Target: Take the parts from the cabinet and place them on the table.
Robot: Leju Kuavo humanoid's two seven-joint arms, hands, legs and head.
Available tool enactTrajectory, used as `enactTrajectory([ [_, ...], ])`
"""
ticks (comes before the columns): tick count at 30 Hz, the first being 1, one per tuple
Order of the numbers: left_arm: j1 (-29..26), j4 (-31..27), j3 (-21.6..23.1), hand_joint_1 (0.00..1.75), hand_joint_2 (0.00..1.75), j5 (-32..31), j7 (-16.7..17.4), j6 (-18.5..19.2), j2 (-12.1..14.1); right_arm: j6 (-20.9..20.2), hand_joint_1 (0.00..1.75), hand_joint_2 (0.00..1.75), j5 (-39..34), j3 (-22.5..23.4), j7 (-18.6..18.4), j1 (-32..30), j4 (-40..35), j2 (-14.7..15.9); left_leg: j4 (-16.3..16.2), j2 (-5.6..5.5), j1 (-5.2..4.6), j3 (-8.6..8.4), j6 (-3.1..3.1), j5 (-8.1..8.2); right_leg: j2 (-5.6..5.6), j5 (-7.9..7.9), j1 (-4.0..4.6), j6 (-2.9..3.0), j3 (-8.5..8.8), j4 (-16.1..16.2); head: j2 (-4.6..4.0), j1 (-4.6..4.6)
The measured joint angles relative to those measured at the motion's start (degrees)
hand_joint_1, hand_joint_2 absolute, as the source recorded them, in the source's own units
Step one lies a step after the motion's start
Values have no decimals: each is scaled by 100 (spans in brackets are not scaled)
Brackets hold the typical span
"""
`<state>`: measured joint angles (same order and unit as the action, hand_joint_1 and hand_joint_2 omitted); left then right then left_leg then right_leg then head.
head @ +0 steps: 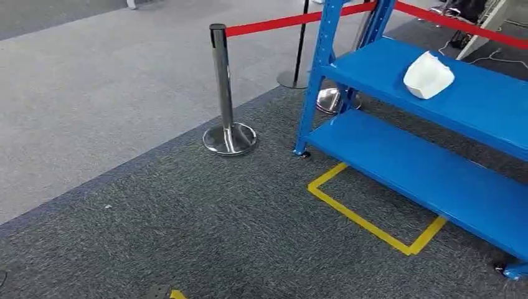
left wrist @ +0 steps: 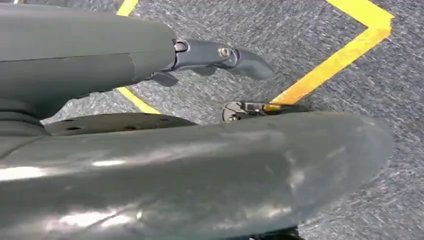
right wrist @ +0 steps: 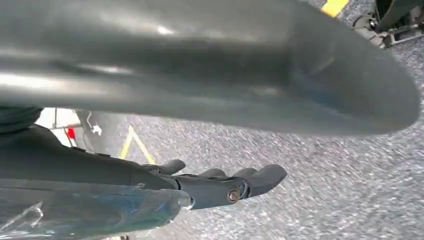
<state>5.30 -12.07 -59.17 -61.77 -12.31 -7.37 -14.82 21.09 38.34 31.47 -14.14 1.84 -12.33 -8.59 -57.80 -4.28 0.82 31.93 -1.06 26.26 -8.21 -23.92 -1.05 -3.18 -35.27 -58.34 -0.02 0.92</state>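
A white, scoop-shaped part (head: pixel 428 75) lies on the middle shelf of the blue metal cabinet (head: pixel 436 177) at the right of the head view. The lower shelf is bare. In the left wrist view my left hand (left wrist: pixel 220 54) hangs over the dark carpet, fingers stretched out and holding nothing. In the right wrist view my right hand (right wrist: pixel 225 186) also hangs over the carpet, its dark fingers extended with nothing in them. Both hands are far from the part.
A chrome stanchion (head: pixel 227 93) with a red belt (head: pixel 280 23) stands left of the cabinet, with a second post base (head: pixel 292 78) behind it. A yellow tape outline (head: pixel 367 221) marks the dark carpet in front of the cabinet. Lighter carpet lies to the left.
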Motion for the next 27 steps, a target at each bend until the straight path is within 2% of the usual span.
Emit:
enactTrajectory([
  [1, 9, 0, 0, 0, 0, 0, -20, 2, -2, -2, 0, 0, 0, 9, 0, -9, 0, 0, 37, 99, 33, -2, 60, -38, 35, -10, -2, -20, 1, -28, 0, -13],
  [2, 17, 0, 0, 0, 0, 2, -33, 2, -2, -2, 0, 0, 2, 20, 7, -12, 0, 0, 40, 159, 19, -5, 95, -39, 430, -110, 28, -19, -57, -164, 0, 32],
  [3, 7, 0, 0, 0, 0, 2, -41, 2, -2, -2, 0, 0, 4, 24, 11, 4, 0, 0, 40, 238, 4, -6, 133, -28, 643, -338, 32, -29, -211, -494, 2, 79],
  [4, -10, 0, 0, 0, 0, 2, -44, 0, 0, 0, 0, 0, 24, 26, 28, 27, 0, 0, 40, 327, -16, -6, 143, -24, 724, -587, 31, -39, -427, -941, 0, 79],
  [5, -26, 0, 0, 0, 0, 2, -44, -2, 0, 7, 0, 0, 37, 28, 31, 38, 0, 0, 40, 419, -31, -4, 150, -19, 755, -791, 31, -44, -640, -1392, 0, 74],
  [6, -32, 0, -2, 0, 0, 2, -41, -2, 2, 28, 0, 0, 59, 35, 33, 40, 0, 0, 39, 511, -43, -2, 159, -13, 767, -919, 31, -51, -799, -1749, 0, 76],
  [7, -30, 0, -2, 0, 0, 2, -41, -2, 0, 61, 0, 0, 85, 42, 26, 23, 0, 0, 39, 583, -50, -7, 159, -9, 768, -891, 33, -53, -818, -1826, 0, 74],
  [8, -24, 0, -2, 0, 0, 2, -41, -4, 0, 85, 0, 0, 98, 57, 15, 6, 0, 0, 38, 640, -54, -14, 158, -3, 772, -754, 34, -49, -701, -1655, 0, 76],
  [9, -20, 0, -2, 0, 0, 2, -44, -4, 0, 98, 0, 0, 98, 72, -2, -7, 0, 0, 38, 695, -54, -29, 150, 5, 798, -533, 34, -38, -455, -1227, 0, 79],
  [10, -20, 0, -2, 0, 0, 2, -42, -4, 0, 103, 0, 0, 103, 79, -9, -8, 0, 0, 38, 755, -53, -53, 134, 20, 876, -302, 37, -23, -129, -662, 0, 79],
  [11, -20, 0, -2, 0, 0, 2, -44, -4, 0, 105, 0, 0, 105, 81, -9, 5, 0, 0, 35, 802, -66, -82, 105, 39, 1134, -173, 51, -4, 157, -188, 0, 83],
  [12, -21, 0, -2, 0, 0, 2, -41, -4, 0, 103, 0, 0, 109, 81, -11, 27, 0, 0, 24, 841, -111, -94, 67, 65, 1215, -205, 70, 36, 179, -105, 0, 72],
  [13, -18, 0, -2, 0, 0, 0, -41, -4, 0, 109, 0, 0, 125, 81, -18, 33, 0, 0, 25, 861, -110, -107, 39, 55, 1114, -180, 72, 76, 183, -96, 0, 44],
  [15, -7, 0, -2, 0, 0, -11, -37, -2, -9, 111, 0, 0, 138, 83, -15, 11, 0, 2, 60, 943, -85, -119, -22, 33, 1029, -177, 106, 134, 135, -108, 0, 44],
  [16, -2, 0, 0, 0, 0, -15, -37, -4, -11, 127, 0, 0, 142, 85, -4, 18, -2, 4, 60, 967, -76, -137, -71, 58, 967, -145, 84, 185, 165, -57, 0, 55],
  [17, 6, 0, 0, 0, 0, -18, -37, -2, -9, 129, 0, 0, 144, 87, 0, 16, -2, 4, 8, 748, -57, -129, -112, 121, 913, -117, 55, 219, 183, -35, 0, 35],
  [18, 6, 0, 0, 0, 0, -22, -37, -2, -15, 131, 0, 0, 151, 87, 2, 26, -2, 4, -222, 598, -52, -17, -124, 297, 864, -105, 46, 244, 174, -34, 0, 15],
  [19, 3, 0, 0, 0, 0, -24, -37, -2, -15, 133, 0, 0, 155, 87, 7, 38, -2, 2, -543, 537, -50, 136, -135, 476, 821, -100, 43, 257, 164, -34, 0, 11],
  [20, -7, 0, 0, 0, 0, -24, -33, -2, -11, 136, 0, 0, 157, 87, 18, 46, -2, -2, -1187, 483, -48, 455, -149, 763, 742, -95, 43, 270, 152, -34, 0, 0],
  [21, -17, 0, -2, 0, 0, -24, -30, -2, -9, 144, 0, 0, 160, 87, 17, 40, -2, -2, -1633, 469, -49, 695, -156, 911, 678, -93, 43, 272, 144, -34, 0, 0],
  [22, -24, 0, -2, 0, 0, -24, -28, -2, -4, 155, 0, 0, 162, 90, 15, 28, -2, -2, -1849, 467, -47, 827, -154, 927, 616, -92, 42, 270, 142, -34, 0, 4],
  [23, -26, 0, -2, 0, 0, -33, -22, -2, -2, 168, 0, 0, 171, 94, 4, 18, -2, 0, -1796, 467, -44, 828, -153, 805, 552, -90, 38, 267, 144, -34, 0, 2],
  [24, -22, 0, -2, 0, 0, -42, -22, -4, 0, 175, 0, 0, 186, 101, -11, 15, 0, 0, -1498, 462, -35, 707, -152, 549, 469, -83, 32, 256, 145, -35, 0, 2],
  [25, -19, 0, -2, 0, 0, -48, -22, -7, 4, 175, 0, 0, 195, 105, -22, 18, 0, -2, -1009, 430, -24, 471, -150, 259, 391, -73, 17, 235, 146, -35, 0, 6],
  [26, -16, 0, -2, 0, 0, -50, -22, -9, 9, 175, 0, 0, 203, 105, -31, 22, -2, -2, -489, 331, -6, 205, -158, 25, 316, -63, 3, 211, 146, -38, 0, 2],
  [27, -15, 0, -2, 0, 0, -55, -22, -11, 7, 173, 0, 0, 205, 105, -35, 27, -2, 0, -93, 38, 43, -1, -181, -52, 251, -53, 6, 163, 130, -42, 0, -13],
])
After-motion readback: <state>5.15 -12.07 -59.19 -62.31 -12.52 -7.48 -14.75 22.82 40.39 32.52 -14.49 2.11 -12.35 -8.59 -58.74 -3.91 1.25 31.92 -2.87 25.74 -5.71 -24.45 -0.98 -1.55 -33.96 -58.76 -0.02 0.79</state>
